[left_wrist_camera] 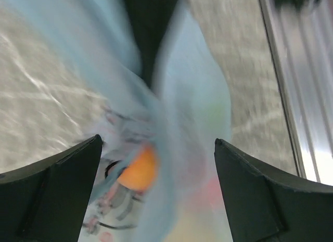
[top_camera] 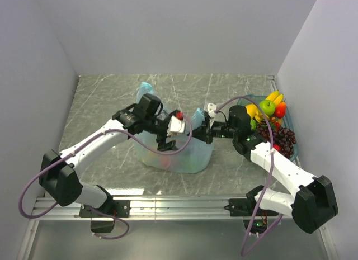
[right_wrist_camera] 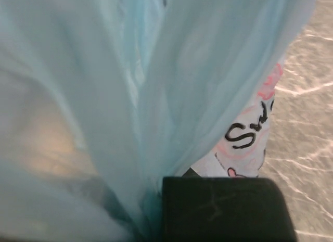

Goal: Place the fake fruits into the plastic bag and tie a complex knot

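Observation:
The light-blue plastic bag [top_camera: 190, 158] stands at the table's middle between both arms. My left gripper [top_camera: 168, 138] hangs over its near-left side, jaws wide open with nothing between them. In the left wrist view this gripper [left_wrist_camera: 158, 140] looks down on the bag [left_wrist_camera: 192, 106], and an orange fruit [left_wrist_camera: 139, 169] shows through the film. My right gripper [top_camera: 205, 129] is shut on the bag's right edge. In the right wrist view the bag film [right_wrist_camera: 104, 96] is pinched at the gripper [right_wrist_camera: 156, 198]. Banana [top_camera: 273, 97], green apple [top_camera: 267, 107] and grapes [top_camera: 283, 138] lie at the right.
The remaining fruits sit in a teal tray [top_camera: 295, 150] against the right wall, beside my right arm. A red piece [top_camera: 281, 109] lies next to the apple. The bag's far handle [top_camera: 144, 90] sticks up at the back left. A metal rail [top_camera: 179, 204] runs along the near edge.

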Motion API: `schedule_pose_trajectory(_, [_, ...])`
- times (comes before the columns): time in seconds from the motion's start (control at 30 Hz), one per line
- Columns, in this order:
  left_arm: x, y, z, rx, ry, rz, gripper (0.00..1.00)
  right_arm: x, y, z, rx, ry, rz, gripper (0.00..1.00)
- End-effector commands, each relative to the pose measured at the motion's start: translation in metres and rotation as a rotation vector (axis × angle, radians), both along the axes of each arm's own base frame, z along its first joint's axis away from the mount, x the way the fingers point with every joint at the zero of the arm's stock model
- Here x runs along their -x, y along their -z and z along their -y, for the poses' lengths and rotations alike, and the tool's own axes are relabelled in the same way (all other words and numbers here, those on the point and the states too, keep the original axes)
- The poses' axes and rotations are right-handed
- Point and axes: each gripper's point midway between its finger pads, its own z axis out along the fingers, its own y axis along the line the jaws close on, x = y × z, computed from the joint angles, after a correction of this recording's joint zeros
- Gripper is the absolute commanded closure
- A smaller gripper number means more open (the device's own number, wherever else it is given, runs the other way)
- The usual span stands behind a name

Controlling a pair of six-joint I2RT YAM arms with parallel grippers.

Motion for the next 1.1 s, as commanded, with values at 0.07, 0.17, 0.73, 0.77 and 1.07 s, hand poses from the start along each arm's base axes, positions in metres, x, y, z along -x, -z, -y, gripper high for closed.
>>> schedule_pose_trajectory(0.07, [-0.001,0.068,-0.028,-0.100,0.003,0.062,0.12,-0.053,-0.003,0.009,-0.033,0.202,0.024,1.00])
schedule_pose_trajectory(0.17, [-0.003,0.088,-0.033,-0.114,-0.014,0.034,0.29,-0.079,0.001,0.015,-0.055,0.298,-0.009,1.00])
schedule_pose_trajectory(0.73, [-0.018,0.131,-0.013,-0.057,-0.126,-0.119,0.98,-0.165,0.075,0.042,0.016,0.644,-0.248,1.00])
schedule_pose_trajectory(0.77, [-0.016,0.133,-0.011,-0.064,-0.125,-0.122,0.98,-0.173,0.086,0.044,0.034,0.658,-0.276,1.00])
schedule_pose_trajectory(1.07, [0.004,0.133,0.002,-0.109,-0.095,-0.125,1.00,-0.205,0.039,0.038,-0.022,0.626,-0.440,1.00])
